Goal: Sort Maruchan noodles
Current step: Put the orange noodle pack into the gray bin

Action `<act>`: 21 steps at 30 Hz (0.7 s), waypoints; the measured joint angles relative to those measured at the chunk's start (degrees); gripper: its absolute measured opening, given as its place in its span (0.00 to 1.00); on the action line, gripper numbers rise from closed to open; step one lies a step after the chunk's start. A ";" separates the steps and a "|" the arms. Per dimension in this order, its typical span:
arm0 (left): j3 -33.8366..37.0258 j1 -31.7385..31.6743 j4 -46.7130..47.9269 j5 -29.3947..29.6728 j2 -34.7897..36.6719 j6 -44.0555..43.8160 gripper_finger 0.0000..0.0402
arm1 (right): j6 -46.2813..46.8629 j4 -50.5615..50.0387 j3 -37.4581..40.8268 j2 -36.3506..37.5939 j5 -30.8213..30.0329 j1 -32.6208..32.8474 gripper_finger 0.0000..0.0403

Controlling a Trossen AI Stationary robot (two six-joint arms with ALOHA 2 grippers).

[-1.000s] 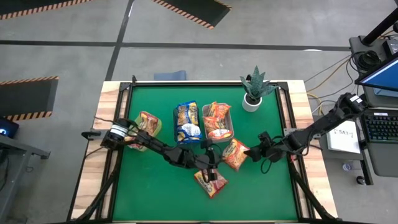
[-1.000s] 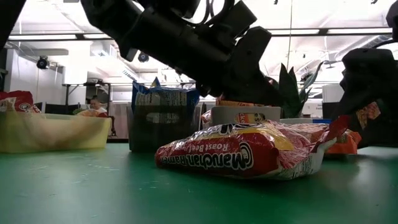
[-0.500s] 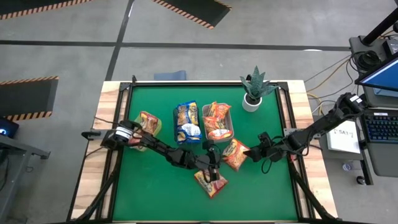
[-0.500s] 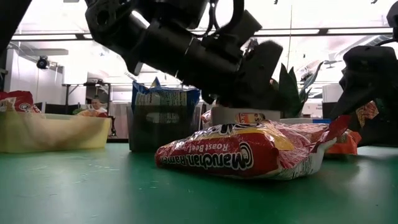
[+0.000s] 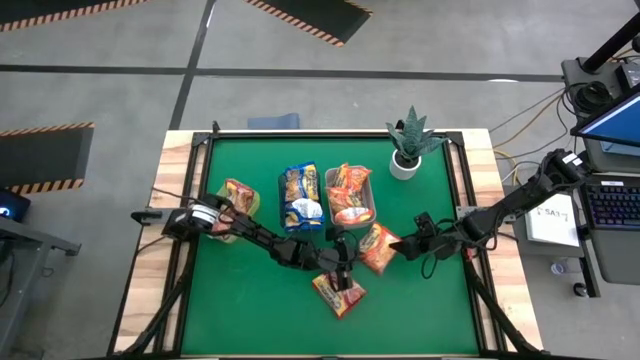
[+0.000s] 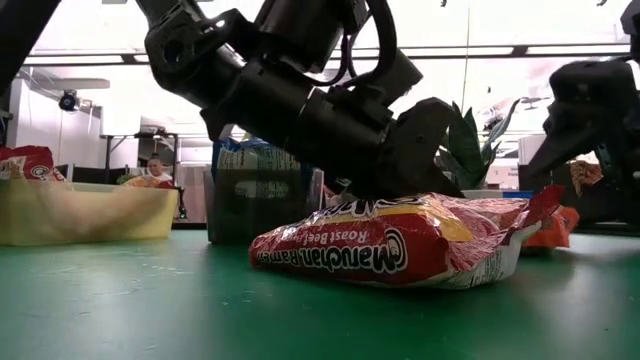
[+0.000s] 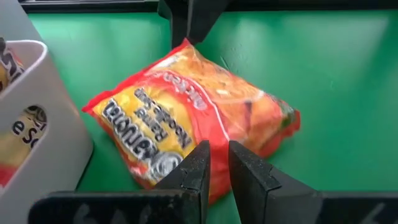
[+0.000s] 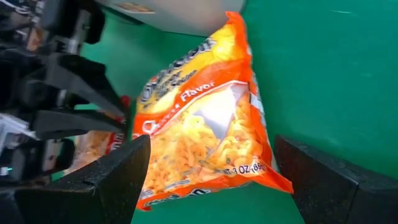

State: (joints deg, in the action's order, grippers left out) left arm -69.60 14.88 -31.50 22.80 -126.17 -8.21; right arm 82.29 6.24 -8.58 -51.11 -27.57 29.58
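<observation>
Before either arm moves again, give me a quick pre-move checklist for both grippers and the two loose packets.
1. Left gripper over the red packet: not ok, its fingers are past the packet's far edge, pointing at the orange packet.
2. Left gripper has a hold on the red packet: not ok, its fingers are nearly shut with only a narrow gap, and nothing shows between them.
3. Right gripper open for a pick: ok, fingers stand wide.
4. Right gripper lined up on the orange packet: ok, the packet lies between the two fingers' lines.
5. Arms apart from each other: cannot tell; the grippers sit close together in the high view.
6. Red packet flat on the green mat: ok.
</observation>
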 joint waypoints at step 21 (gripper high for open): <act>-0.02 0.31 4.88 0.10 0.63 -2.02 0.10 | 2.08 5.32 -0.02 -9.05 -1.06 0.00 0.82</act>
State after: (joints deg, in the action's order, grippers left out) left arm -69.63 15.19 -26.63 22.90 -125.54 -10.22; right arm 84.37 11.56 -8.60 -60.17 -28.64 29.58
